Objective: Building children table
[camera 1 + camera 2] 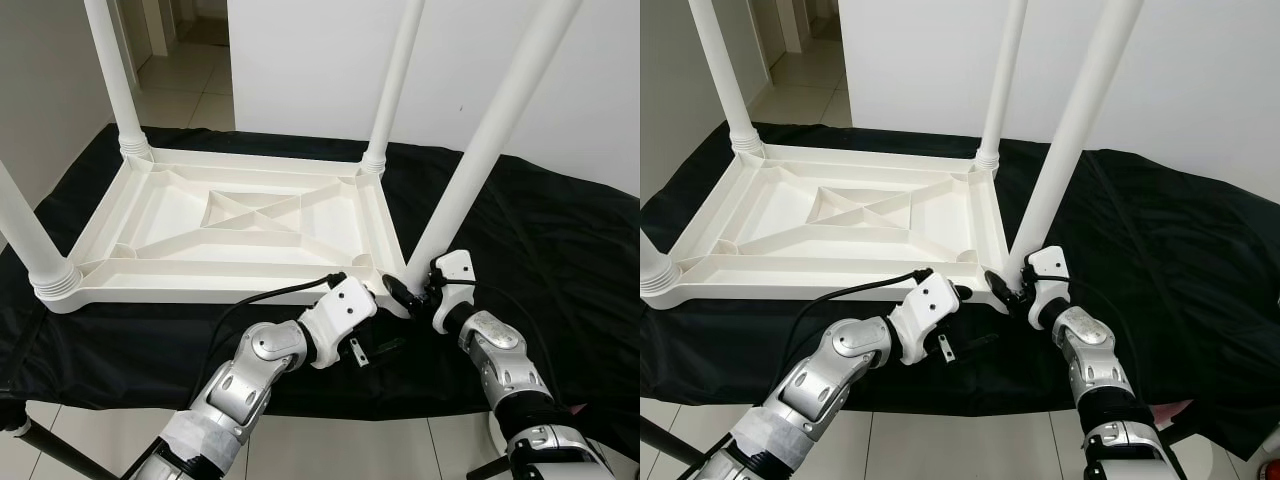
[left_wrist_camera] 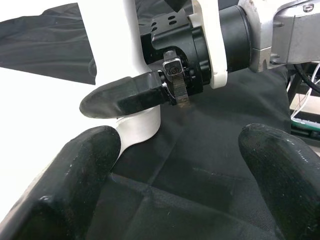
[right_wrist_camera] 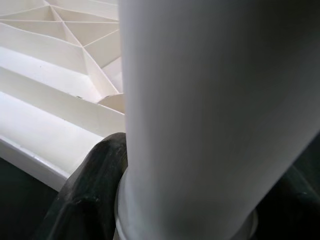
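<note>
In the left eye view, the white table top (image 1: pixel 240 225) lies upside down on a black cloth (image 1: pixel 560 250), its ribbed underside up. Three legs stand in the corners at 11, 1 and 8 o'clock. The fourth leg (image 1: pixel 480 150) leans at 4 o'clock, and the right gripper (image 1: pixel 415 292) closes on its base. The left gripper (image 1: pixel 385 345) waits just beside, at 7 o'clock of that corner.

In the left wrist view, its fingers (image 2: pixel 65 185) are spread apart, holding nothing.

In the right wrist view, a black finger (image 3: pixel 92 190) presses on the leg.
</note>
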